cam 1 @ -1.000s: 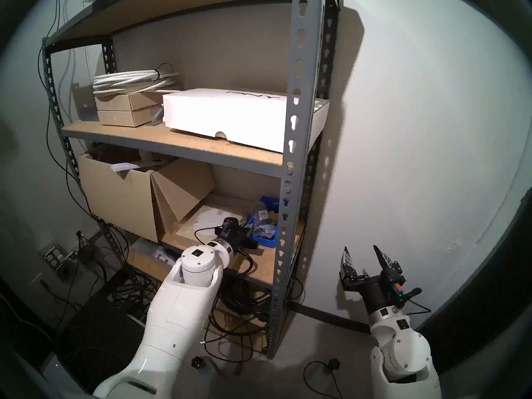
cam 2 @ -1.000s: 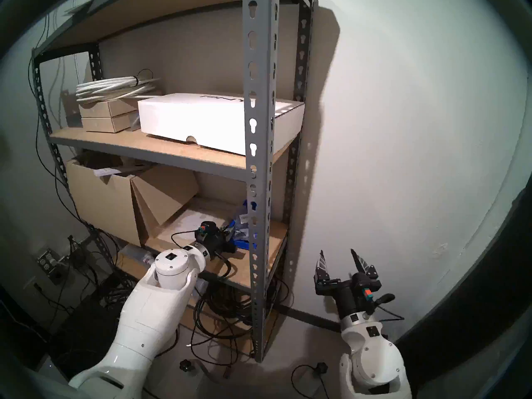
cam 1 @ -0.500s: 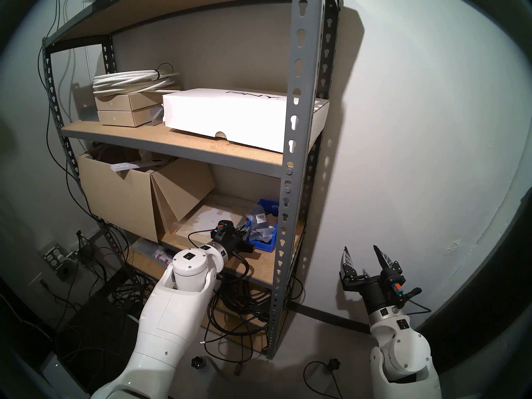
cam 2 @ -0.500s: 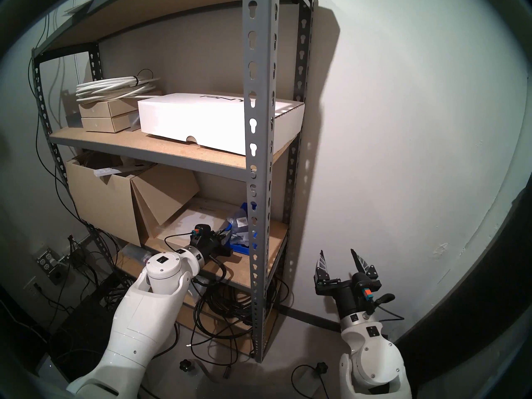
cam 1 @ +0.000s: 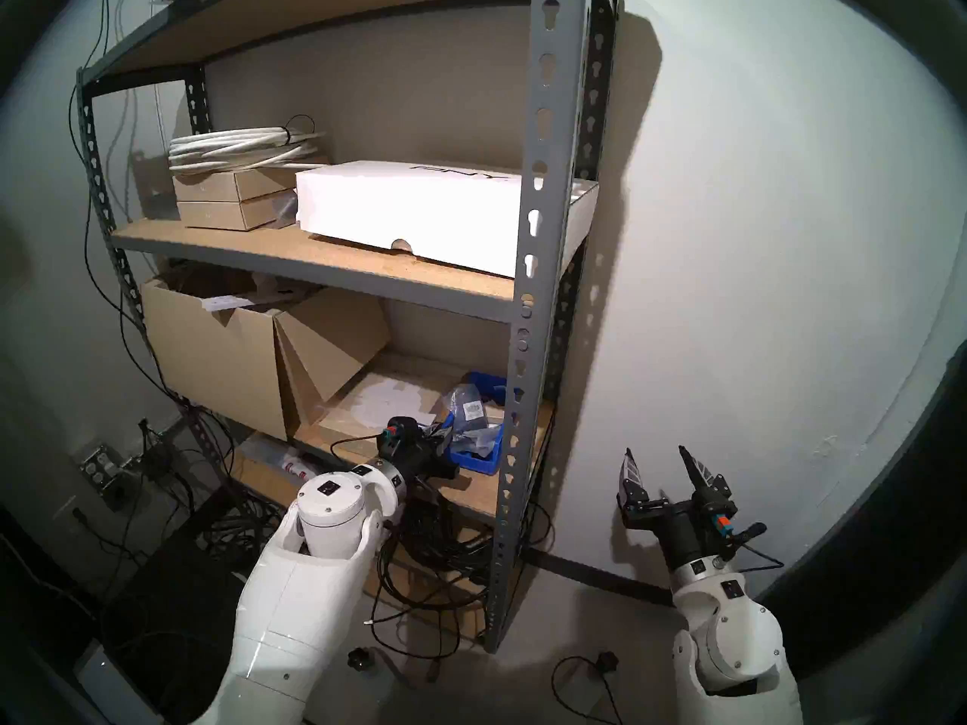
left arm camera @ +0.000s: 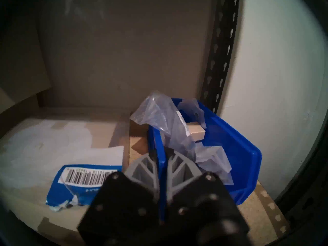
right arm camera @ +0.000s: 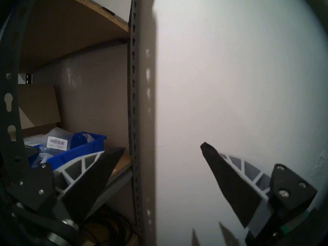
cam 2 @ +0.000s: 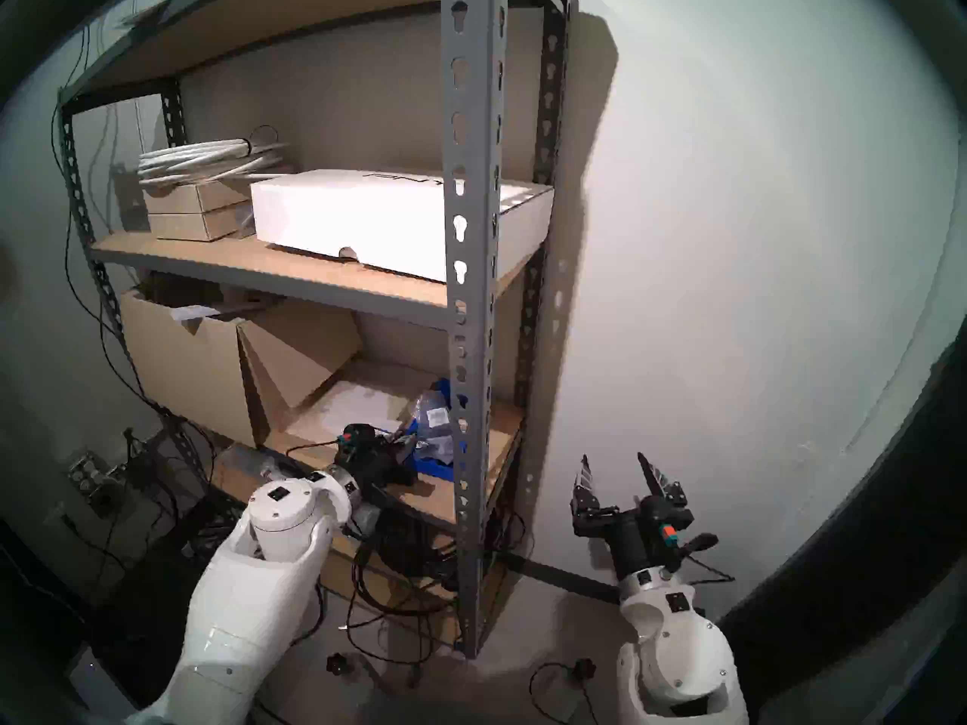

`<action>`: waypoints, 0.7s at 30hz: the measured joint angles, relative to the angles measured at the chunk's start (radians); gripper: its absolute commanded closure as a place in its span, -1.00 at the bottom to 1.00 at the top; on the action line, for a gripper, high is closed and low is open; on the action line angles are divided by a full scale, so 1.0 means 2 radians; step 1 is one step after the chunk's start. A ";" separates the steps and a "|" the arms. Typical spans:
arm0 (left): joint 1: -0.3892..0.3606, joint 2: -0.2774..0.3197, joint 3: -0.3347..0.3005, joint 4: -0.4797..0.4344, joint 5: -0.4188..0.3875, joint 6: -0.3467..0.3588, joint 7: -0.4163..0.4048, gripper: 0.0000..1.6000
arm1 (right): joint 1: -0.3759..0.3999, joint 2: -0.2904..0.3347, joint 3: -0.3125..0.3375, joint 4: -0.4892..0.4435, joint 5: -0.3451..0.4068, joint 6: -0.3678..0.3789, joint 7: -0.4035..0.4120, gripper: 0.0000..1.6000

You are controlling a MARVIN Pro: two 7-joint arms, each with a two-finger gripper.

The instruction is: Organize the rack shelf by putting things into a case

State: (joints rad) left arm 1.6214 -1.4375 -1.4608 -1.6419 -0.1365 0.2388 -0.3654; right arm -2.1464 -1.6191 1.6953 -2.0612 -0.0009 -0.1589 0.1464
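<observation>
1. Plainly, the left gripper point(left arm camera: 161, 157) is clamped narrow on the left wall of the blue parts bin point(left arm camera: 236, 151), one finger inside and one outside. The bin stands on the lower shelf board point(left arm camera: 257, 213), near the front upright point(cam 1: 533, 289).
2. Held by one thin wall, the bin could twist or tip if it is dragged, I judge.
3. The clear bags point(left arm camera: 159, 112) stand above the rim. A jerk could spill them onto the board.
4. The bin's left side is close to the flat cardboard box point(left arm camera: 53, 142) at its 9 o'clock, and could catch on that edge.
5. The blue-and-white barcoded packet point(left arm camera: 79, 187) lies outside the bin, on that box, at 8 o'clock of the gripper. It could be pushed or forgotten.
6. Against the earlier frames, the left arm has drawn back toward 7 o'clock in the head view. The bin and its labelled bag point(cam 1: 472, 409) came with it.
7. The right gripper point(cam 1: 656, 462) is unchanged: spread wide, holding nothing, beside the rack at 4 o'clock.
</observation>
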 measured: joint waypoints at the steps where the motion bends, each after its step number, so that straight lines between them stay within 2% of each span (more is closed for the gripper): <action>1: 0.005 0.001 0.000 -0.005 0.000 0.000 0.000 1.00 | 0.000 0.000 0.000 0.000 0.000 0.000 0.000 -1.00; 8: 0.025 0.004 0.002 -0.025 0.000 0.000 -0.002 1.00 | 0.000 0.000 0.000 0.000 0.000 0.000 0.000 -1.00; 9: 0.026 0.004 0.002 -0.026 0.000 -0.001 -0.002 0.71 | 0.000 0.000 0.000 0.000 0.000 0.000 0.000 -1.00; 12: 0.026 0.004 0.002 -0.026 0.000 -0.001 -0.002 0.71 | 0.000 0.000 0.000 0.000 0.000 0.000 0.000 -1.00; 13: 0.031 0.005 0.005 -0.031 0.004 -0.003 0.003 0.33 | 0.000 0.000 0.000 0.000 0.000 0.000 0.000 -1.00; 16: 0.031 0.005 0.005 -0.031 0.004 -0.003 0.003 0.33 | 0.000 0.000 0.000 0.000 0.000 0.000 0.000 -1.00; 21: 0.033 0.004 0.008 -0.031 0.010 -0.005 0.008 0.22 | 0.000 0.000 0.000 0.000 0.000 0.000 0.000 -1.00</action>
State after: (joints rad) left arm 1.6872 -1.4293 -1.4454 -1.7045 -0.1168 0.2294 -0.3494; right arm -2.1464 -1.6191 1.6953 -2.0613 -0.0009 -0.1588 0.1464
